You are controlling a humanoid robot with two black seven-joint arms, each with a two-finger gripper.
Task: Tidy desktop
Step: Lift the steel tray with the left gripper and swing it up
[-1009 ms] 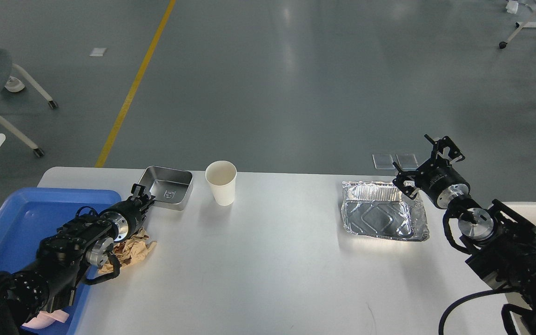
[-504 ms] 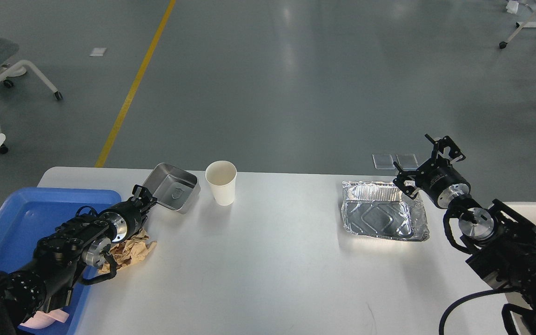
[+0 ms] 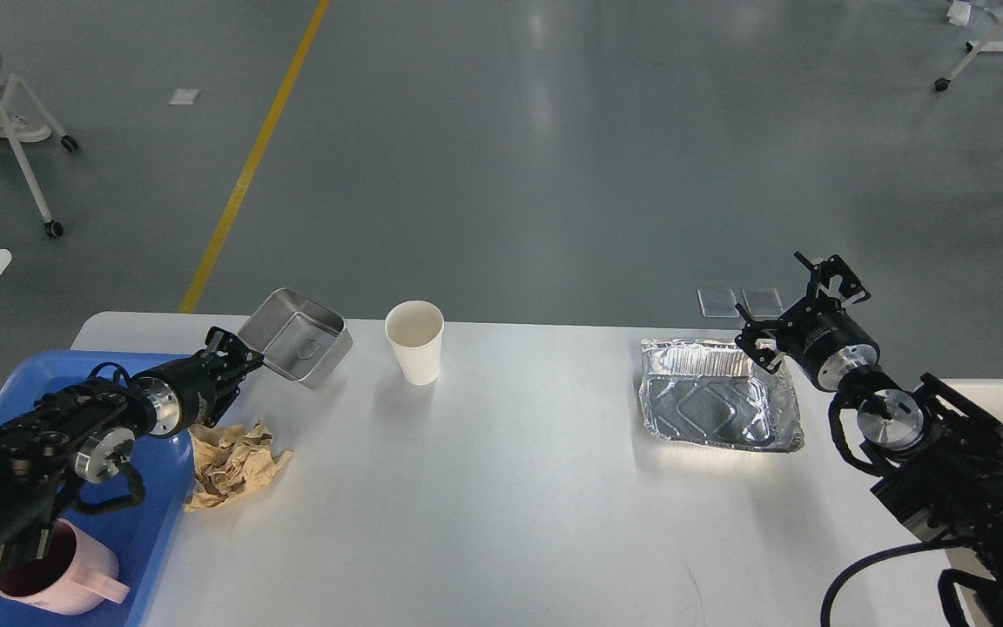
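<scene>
The white desktop (image 3: 501, 488) fills the lower view. My left gripper (image 3: 236, 353) is shut on the near rim of a steel tin (image 3: 297, 338) and holds it tilted above the desktop's far left, beside the blue tray (image 3: 5, 387). A crumpled brown paper (image 3: 236, 463) lies on the desktop by the tray's edge. A white paper cup (image 3: 414, 341) stands upright at the back. A foil tray (image 3: 717, 405) sits at the right. My right gripper (image 3: 802, 300) is open and empty, just behind the foil tray's far right corner.
A pink mug (image 3: 57, 570) stands in the blue tray's near corner. A cream-white bin (image 3: 1002, 405) shows at the right edge behind my right arm. Chairs on casters stand on the grey floor at far left and far right.
My left gripper has lifted the steel tin off the desktop and carried it left toward the blue tray. The arm's shift uncovered the brown paper and the pink mug. The right arm has not moved.
</scene>
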